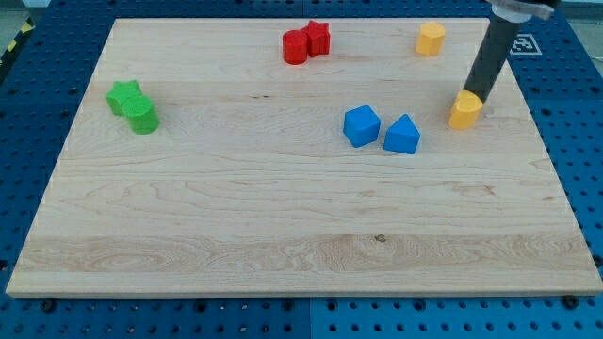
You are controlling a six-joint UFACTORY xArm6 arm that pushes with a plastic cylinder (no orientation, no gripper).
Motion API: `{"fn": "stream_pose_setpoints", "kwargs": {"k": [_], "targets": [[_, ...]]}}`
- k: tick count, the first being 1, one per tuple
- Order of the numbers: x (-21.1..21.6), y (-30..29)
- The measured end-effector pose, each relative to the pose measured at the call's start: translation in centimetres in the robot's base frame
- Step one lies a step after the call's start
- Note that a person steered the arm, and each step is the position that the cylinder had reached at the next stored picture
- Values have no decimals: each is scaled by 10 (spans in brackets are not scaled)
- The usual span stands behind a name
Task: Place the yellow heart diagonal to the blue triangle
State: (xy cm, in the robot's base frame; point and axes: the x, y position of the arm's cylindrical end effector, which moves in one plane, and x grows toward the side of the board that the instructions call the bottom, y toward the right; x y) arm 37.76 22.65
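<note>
My tip (470, 94) rests at the top edge of a yellow block (465, 110) near the table's right edge, touching it or very nearly so. I have no claw to spread or press together, only this bare rod (490, 58), so nothing is pinched; I can only shove.

Two yellow blocks are out. The other (431, 39) sits near the table's top edge, towards the top-right corner. From this angle I cannot say for certain which of them is the heart; I take the one at my tip to be it, since that is where I stand.

The blue triangle (402, 135) lies just left of that yellow block and a little lower, with a blue cube (362, 125) almost touching the triangle's left side. The red pair (306, 42) near the top edge and the green pair (132, 105) by the left edge are well out of the way.

I judge the push to be in hand: contact made, and the heart already close to the triangle, up and to its right. It is near a diagonal place already. The next move calls for a short, gentle nudge towards the bottom-left, stopping before the heart bumps the triangle. Since I press from the top edge, the block may twist or slip sideways off my tip.
</note>
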Motion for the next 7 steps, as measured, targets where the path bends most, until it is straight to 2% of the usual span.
{"fn": "stream_pose_setpoints", "kwargs": {"k": [2, 3, 4, 5, 6, 7], "targets": [[46, 0], [55, 0], [12, -1], [-5, -8], [26, -10], [40, -10]]}}
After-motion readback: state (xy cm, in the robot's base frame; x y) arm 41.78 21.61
